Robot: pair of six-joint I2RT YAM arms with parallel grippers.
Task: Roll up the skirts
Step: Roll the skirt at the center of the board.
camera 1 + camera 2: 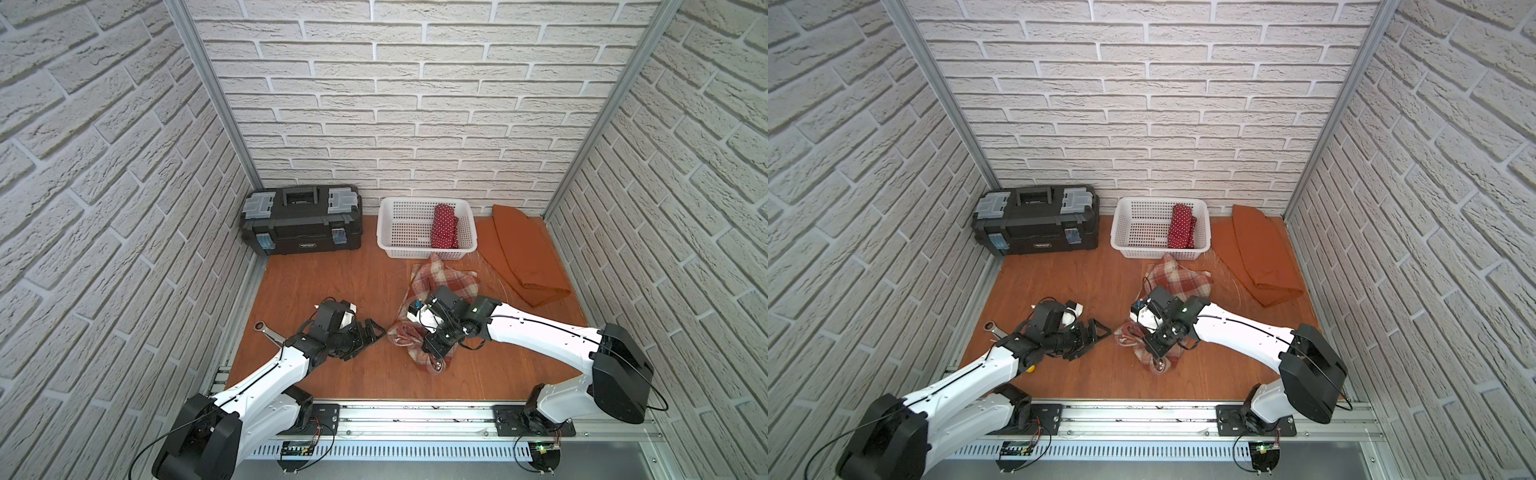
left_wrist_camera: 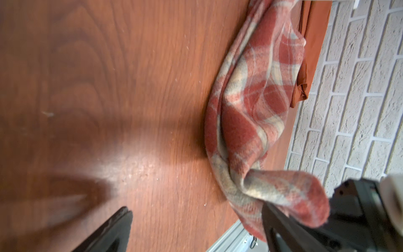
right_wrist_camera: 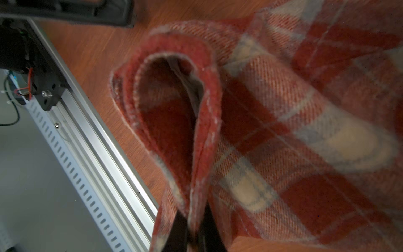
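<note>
The red-and-cream plaid skirt [image 1: 442, 280] [image 1: 1179, 277] lies crumpled mid-table. My right gripper [image 1: 436, 354] [image 1: 1158, 353] is shut on a folded edge of it [image 3: 194, 227], and the cloth loops out in front of the jaws. My left gripper [image 1: 374, 330] [image 1: 1100, 332] [image 2: 196, 207] stands open just left of the plaid skirt [image 2: 257, 104], whose bunched end rests against one finger [image 2: 281, 227]. The dark red polka-dot skirt [image 1: 444, 226] [image 1: 1181, 226] sits rolled in the basket. The rust-orange skirt [image 1: 523, 257] [image 1: 1258, 253] lies folded at the back right.
A white lattice basket [image 1: 405, 228] stands at the back wall, just behind the plaid skirt. A black toolbox [image 1: 301, 224] is at the back left. A metal wrench [image 1: 268, 330] lies under my left arm. The aluminium rail [image 1: 415, 409] runs along the front edge.
</note>
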